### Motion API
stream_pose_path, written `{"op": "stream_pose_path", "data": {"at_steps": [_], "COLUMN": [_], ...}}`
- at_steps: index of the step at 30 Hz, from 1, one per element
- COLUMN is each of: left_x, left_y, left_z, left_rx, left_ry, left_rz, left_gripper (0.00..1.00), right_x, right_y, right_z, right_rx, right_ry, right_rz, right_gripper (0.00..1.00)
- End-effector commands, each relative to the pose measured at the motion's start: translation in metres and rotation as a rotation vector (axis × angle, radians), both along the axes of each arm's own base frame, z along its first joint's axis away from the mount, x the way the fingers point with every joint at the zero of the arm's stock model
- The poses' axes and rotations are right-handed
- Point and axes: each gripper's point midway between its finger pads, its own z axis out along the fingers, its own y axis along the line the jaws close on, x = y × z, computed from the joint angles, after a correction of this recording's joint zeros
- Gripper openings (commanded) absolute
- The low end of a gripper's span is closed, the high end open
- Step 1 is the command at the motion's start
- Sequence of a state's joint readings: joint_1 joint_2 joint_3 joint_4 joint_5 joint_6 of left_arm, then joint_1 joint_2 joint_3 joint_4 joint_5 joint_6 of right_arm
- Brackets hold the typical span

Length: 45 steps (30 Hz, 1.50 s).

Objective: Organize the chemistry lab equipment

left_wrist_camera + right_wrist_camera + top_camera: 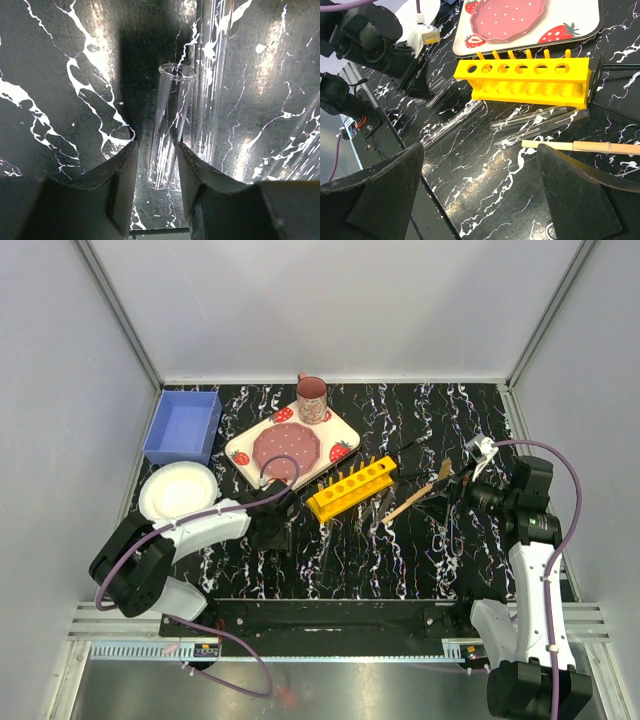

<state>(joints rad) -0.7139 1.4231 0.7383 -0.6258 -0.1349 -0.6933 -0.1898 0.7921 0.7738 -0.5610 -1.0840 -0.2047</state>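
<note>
The yellow test-tube rack (352, 487) (530, 80) lies mid-table, its holes unfilled. In front of it lie clear tubes (540, 120), a wooden-handled tool (585, 146) and slim dark tools (383, 505). My left gripper (277, 530) (157, 145) is down at the table left of the rack. A short clear tube (167, 125) lies between its fingers, the jaws narrowed around it with a small gap on the left. A longer tube (212, 75) lies beside it on the right. My right gripper (462, 485) (480, 150) hovers wide open near the rack's right end, holding nothing.
A strawberry-patterned plate (290, 445) and pink mug (311, 398) stand behind the rack. At the far left are a blue bin (183, 426) and, nearer, a white paper plate (178, 490). Another long tube (455, 122) lies between the rack and the left gripper.
</note>
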Motion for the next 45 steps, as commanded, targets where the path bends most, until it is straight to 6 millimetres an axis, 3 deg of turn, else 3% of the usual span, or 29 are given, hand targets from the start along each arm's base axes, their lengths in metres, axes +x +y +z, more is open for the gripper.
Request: {"op": "stream_pose_path", "data": {"at_steps": [1,9,14,18,20,25,30,32,33,34,38,39,40,42,45], "left_x": [0.014,0.008,0.004,0.002,0.003,0.001,-0.003,-0.005,-0.009,-0.01,-0.015,-0.019,-0.017,-0.02,-0.023], "left_y": [-0.009,0.002,0.008,-0.001,-0.01,-0.048,-0.093,-0.107,-0.124,-0.131,-0.173,-0.184,-0.194,-0.209,-0.224], "left_z": [0.008,0.001,0.012,0.042,0.066,0.12,0.188,0.204,0.216,0.22,0.231,0.244,0.234,0.245,0.243], "left_rx": [-0.018,0.015,-0.005,-0.105,-0.192,-0.448,-0.685,-0.72,-0.742,-0.741,-0.724,-0.738,-0.709,-0.713,-0.708], "left_ry": [-0.043,-0.036,-0.077,-0.174,-0.251,-0.444,-0.664,-0.706,-0.731,-0.741,-0.736,-0.751,-0.732,-0.746,-0.733], "left_rz": [-0.016,0.002,0.021,0.0,-0.029,-0.134,-0.293,-0.339,-0.395,-0.413,-0.522,-0.551,-0.568,-0.6,-0.622], "left_gripper": [0.39,0.2,0.16,0.15,0.14,0.13,0.13,0.13,0.13,0.13,0.13,0.13,0.13,0.13,0.13], "right_x": [0.004,0.003,0.0,0.001,-0.003,-0.015,-0.032,-0.031,-0.033,-0.044,-0.048,-0.049,-0.049,-0.045,-0.037], "right_y": [0.0,0.0,0.002,0.002,0.004,0.013,0.037,0.048,0.051,0.064,0.084,0.087,0.089,0.093,0.09], "right_z": [0.004,0.005,0.009,0.015,0.01,0.035,0.054,0.058,0.055,0.055,0.052,0.05,0.049,0.044,0.03], "right_rx": [-0.006,-0.003,-0.005,-0.013,-0.013,-0.053,0.039,0.11,0.126,0.132,0.111,0.11,0.108,0.096,0.049], "right_ry": [-0.037,-0.037,-0.031,-0.006,0.054,0.032,0.138,0.223,0.254,0.296,0.326,0.336,0.361,0.359,0.386], "right_rz": [0.003,0.005,0.025,0.052,0.092,0.222,0.358,0.374,0.379,0.435,0.487,0.491,0.48,0.476,0.41], "right_gripper": [1.0,1.0,1.0,1.0,1.0,1.0,1.0,1.0,1.0,1.0,1.0,1.0,1.0,1.0,1.0]}}
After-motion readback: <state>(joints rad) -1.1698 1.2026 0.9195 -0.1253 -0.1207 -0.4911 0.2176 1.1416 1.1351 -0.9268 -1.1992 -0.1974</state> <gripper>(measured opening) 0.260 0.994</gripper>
